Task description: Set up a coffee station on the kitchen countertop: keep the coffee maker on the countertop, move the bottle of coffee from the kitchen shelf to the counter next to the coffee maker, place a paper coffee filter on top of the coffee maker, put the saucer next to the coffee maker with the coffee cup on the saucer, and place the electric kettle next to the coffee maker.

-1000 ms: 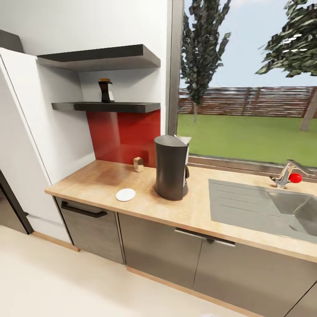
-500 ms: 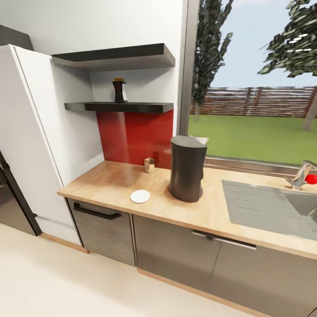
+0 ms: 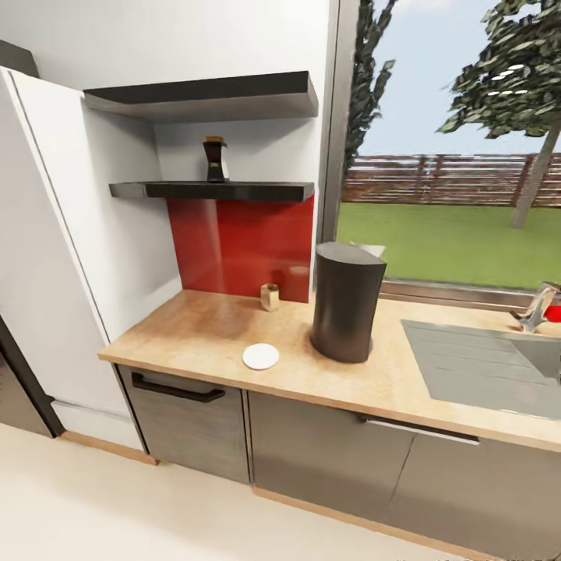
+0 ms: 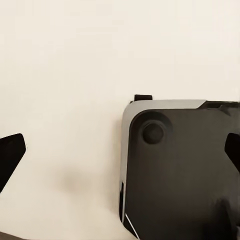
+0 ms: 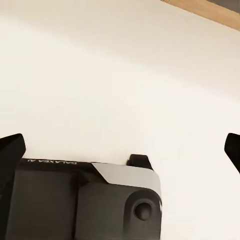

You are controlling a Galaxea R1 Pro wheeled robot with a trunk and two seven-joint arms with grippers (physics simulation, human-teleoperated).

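1. Bottle of coffee (image 3: 215, 159): small, black, flared base, yellow-orange cap. Stands upright on the kitchen shelf (image 3: 210, 189), the lower of two black wall slabs, above the red backsplash (image 3: 241, 245).
2. Saucer (image 3: 260, 356): flat white disc lying near the front edge of the kitchen countertop (image 3: 202, 331), left of the coffee maker and apart from it.
3. Paper coffee filter (image 3: 269, 297): small tan cup-like cone, upright at the foot of the backsplash, behind the saucer.
4. Coffee maker (image 3: 347, 301): tall matte dark-grey cylinder with slanted top, upright on the counter between the saucer and the steel sink (image 3: 483, 362).
5. Surface and room: light tan wood-look counter over grey cabinets (image 3: 319, 452); white tall panel (image 3: 54, 257) at the left; window (image 3: 452, 148) behind with lawn, fence, trees; cream floor (image 3: 93, 506).
6. Faucet (image 3: 538, 308) with a red spot at the far right edge, partly cut off.
7. Left gripper (image 4: 120, 160): fingertips spread wide apart, nothing between them; dark robot base below, over the floor.
8. Right gripper (image 5: 120, 150): fingertips likewise spread wide, nothing held.
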